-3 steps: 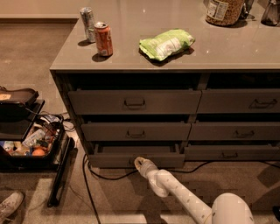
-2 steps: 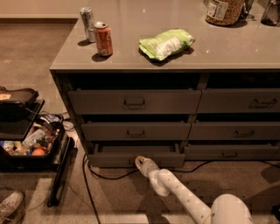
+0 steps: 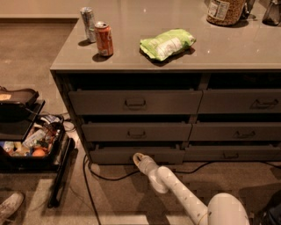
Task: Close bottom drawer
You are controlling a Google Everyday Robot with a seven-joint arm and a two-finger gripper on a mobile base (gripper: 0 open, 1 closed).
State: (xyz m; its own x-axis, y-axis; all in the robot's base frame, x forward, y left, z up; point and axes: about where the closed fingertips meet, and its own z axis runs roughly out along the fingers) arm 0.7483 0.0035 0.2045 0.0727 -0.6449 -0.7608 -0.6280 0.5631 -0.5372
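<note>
Brown carpet (image 3: 30,48) covers the floor of a dim room. On it stands a wide grey table (image 3: 232,46) with two stacks of three drawers under its top. A white robot arm (image 3: 184,195) reaches in from the lower right, low over the carpet, towards the left stack. The bottom drawer (image 3: 109,155) is the lowest of that left stack. It has a flat, low front with a dark gap above it, and it appears to sit slightly forward of the lowest drawer to its right.

To the left of the table, an open black case (image 3: 22,132) on the floor holds mixed small items. A black cable (image 3: 105,176) curls over the carpet below the drawers.

On the table top lie a green snack bag (image 3: 167,42) near the middle and a jar (image 3: 226,9) at the far right edge. An orange can (image 3: 104,38) stands upright beside a silver can (image 3: 88,24) near the left corner.

The gripper (image 3: 139,158) is at the middle of the bottom drawer's front, right where the handle sits, touching or nearly touching it. I cannot tell whether it is open or closed.
</note>
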